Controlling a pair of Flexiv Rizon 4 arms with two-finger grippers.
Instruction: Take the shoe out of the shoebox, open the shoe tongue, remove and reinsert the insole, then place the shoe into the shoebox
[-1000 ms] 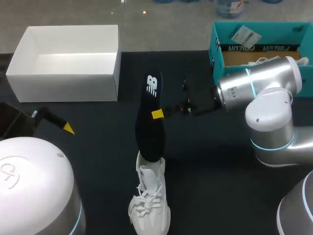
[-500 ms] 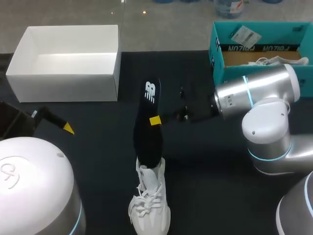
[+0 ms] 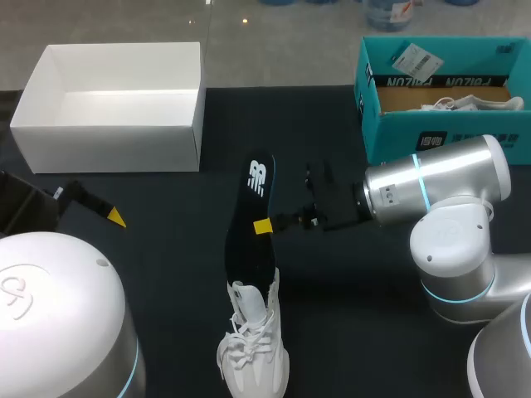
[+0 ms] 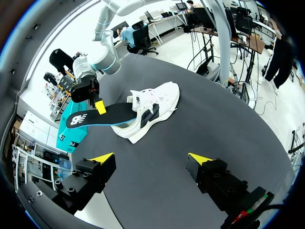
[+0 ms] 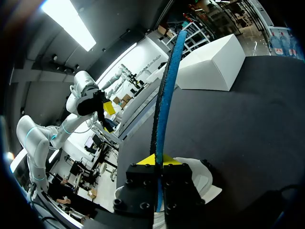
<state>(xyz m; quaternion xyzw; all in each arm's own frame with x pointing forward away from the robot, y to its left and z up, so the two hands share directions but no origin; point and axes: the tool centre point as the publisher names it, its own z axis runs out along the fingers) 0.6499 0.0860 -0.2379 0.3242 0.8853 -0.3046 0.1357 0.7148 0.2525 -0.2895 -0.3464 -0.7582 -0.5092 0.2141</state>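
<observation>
A white sneaker [image 3: 251, 352] lies on the black table near its front edge, toe toward me. A black insole [image 3: 251, 222] slants up out of its opening. My right gripper [image 3: 264, 225] is shut on the insole's edge about halfway along it. In the right wrist view the insole [image 5: 165, 102] runs edge-on between the yellow tips of my right gripper [image 5: 155, 160], with the sneaker [image 5: 202, 180] beneath. My left gripper [image 3: 114, 216] hangs open at the left, apart from the shoe. In its own view the left gripper [image 4: 151, 159] is empty and the sneaker [image 4: 155, 106] and insole [image 4: 102, 114] lie ahead.
An open white box [image 3: 116, 104] stands at the back left. A teal shoebox [image 3: 431, 133] at the back right holds another white shoe. My right arm's elbow [image 3: 452, 240] bulks over the table's right side.
My right gripper has carried the insole toward the sneaker and lower, so its near end sits deeper in the shoe's opening. The left arm has kept still.
</observation>
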